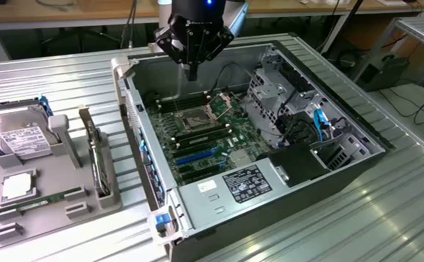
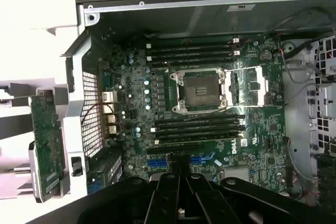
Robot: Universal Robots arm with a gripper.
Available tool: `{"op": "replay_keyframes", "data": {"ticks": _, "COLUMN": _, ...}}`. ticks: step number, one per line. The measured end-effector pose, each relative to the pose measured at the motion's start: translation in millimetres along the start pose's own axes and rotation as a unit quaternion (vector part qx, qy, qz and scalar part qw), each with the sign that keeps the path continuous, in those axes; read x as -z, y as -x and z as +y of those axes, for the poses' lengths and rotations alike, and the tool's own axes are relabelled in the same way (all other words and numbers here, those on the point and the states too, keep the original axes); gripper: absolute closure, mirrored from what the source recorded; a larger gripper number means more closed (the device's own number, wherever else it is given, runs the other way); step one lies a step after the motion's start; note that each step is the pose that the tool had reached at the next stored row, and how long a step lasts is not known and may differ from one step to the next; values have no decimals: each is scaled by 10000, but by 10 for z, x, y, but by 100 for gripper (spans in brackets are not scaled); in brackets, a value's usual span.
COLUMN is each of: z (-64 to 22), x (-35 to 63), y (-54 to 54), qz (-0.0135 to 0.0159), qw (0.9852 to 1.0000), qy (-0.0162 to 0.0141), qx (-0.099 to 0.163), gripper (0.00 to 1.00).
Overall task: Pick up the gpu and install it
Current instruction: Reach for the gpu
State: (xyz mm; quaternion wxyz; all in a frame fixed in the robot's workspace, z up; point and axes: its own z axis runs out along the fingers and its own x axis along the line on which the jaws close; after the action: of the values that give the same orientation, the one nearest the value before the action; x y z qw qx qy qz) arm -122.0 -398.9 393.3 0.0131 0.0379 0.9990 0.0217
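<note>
While the claw (image 1: 192,75) hangs clenched and empty over the motherboard (image 2: 273,135), white "DELL" lettering (image 2: 237,145) shows there.

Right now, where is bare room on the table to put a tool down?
The table is bare on the exterior view's right of the computer case, and beyond the parts holder. Crowded: the holder itself and inside the case.

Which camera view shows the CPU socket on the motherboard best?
The wrist view: it looks nearly straight down on the CPU socket, so its square frame shows whole. The exterior view shows the same socket from a slant and from farther away.
</note>
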Motion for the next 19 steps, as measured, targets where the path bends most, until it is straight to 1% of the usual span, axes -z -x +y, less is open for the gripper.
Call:
{"op": "replay_keyframes", "data": {"ticks": 7, "z": 0, "x": 0, "y": -1, "qz": 0, "qw": 10000, "qy": 0, "qx": 0, "gripper": 89}}
{"op": "replay_keyframes", "data": {"ticks": 9, "z": -4, "x": 1, "y": -16, "qz": 0, "qw": 10000, "qy": -1, "qx": -1, "gripper": 89}}
{"op": "replay_keyframes", "data": {"ticks": 11, "z": -25, "x": 3, "y": -85, "qz": 0, "qw": 10000, "qy": 0, "qx": 1, "gripper": 89}}
{"op": "replay_keyframes", "data": {"ticks": 14, "z": -66, "x": 9, "y": -240, "qz": 0, "qw": 10000, "qy": 0, "qx": 0, "gripper": 89}}
{"op": "replay_keyframes", "data": {"ticks": 19, "z": -120, "x": 16, "y": -464, "qz": 0, "qw": 10000, "qy": 0, "qx": 1, "gripper": 89}}
